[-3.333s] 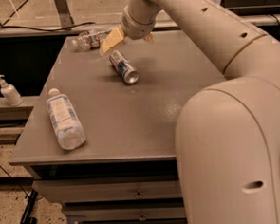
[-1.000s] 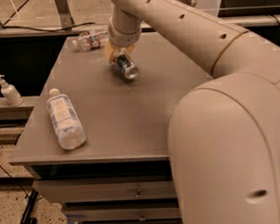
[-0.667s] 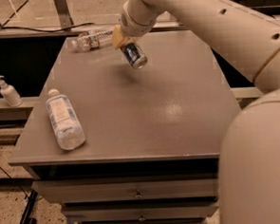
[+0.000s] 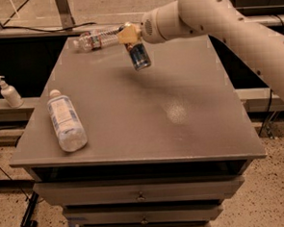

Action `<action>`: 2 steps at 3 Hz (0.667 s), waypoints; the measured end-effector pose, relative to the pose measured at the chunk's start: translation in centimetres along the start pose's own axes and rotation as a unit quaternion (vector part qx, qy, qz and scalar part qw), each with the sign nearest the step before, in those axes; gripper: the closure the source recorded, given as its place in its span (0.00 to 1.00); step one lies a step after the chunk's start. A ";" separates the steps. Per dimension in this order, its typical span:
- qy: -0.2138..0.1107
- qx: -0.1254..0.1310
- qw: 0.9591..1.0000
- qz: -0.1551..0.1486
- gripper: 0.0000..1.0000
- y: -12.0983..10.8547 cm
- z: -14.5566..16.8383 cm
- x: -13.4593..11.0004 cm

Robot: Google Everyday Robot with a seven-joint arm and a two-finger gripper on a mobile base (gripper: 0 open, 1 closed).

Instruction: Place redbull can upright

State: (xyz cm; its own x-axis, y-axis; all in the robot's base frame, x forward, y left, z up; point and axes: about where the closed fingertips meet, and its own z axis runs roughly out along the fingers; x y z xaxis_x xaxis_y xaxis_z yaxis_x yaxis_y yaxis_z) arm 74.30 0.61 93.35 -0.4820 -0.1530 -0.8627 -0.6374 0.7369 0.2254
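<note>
The redbull can [image 4: 140, 56] is a slim blue and silver can. It hangs tilted in the air above the far middle of the grey table [image 4: 133, 130], its silver end pointing down and toward me. My gripper [image 4: 129, 38] is shut on the can's upper end, its tan fingers [image 4: 126, 33] around it. The white arm reaches in from the upper right. The can casts a shadow on the table just below it.
A large clear plastic bottle [image 4: 65, 121] lies on its side near the table's left front edge. Another clear bottle [image 4: 96, 39] lies at the far edge, just left of the gripper. A white pump bottle [image 4: 8, 92] stands on a shelf to the left. Drawers sit below the table top.
The gripper closed on the can where it lay on the table and lifted it. The can now hangs tilted in the air. The arm has swung back to the right.
</note>
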 end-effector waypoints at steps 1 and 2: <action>-0.110 -0.035 0.993 0.032 1.00 -3.5 -3.1 -1.5; -0.129 -0.056 0.990 0.004 1.00 -1.8 -3.6 -2.2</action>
State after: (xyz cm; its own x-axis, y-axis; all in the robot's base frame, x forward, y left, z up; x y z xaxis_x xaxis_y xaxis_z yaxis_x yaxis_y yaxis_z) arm 74.34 -2.76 96.43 -0.3274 0.0365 -0.9442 -0.7031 0.6581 0.2692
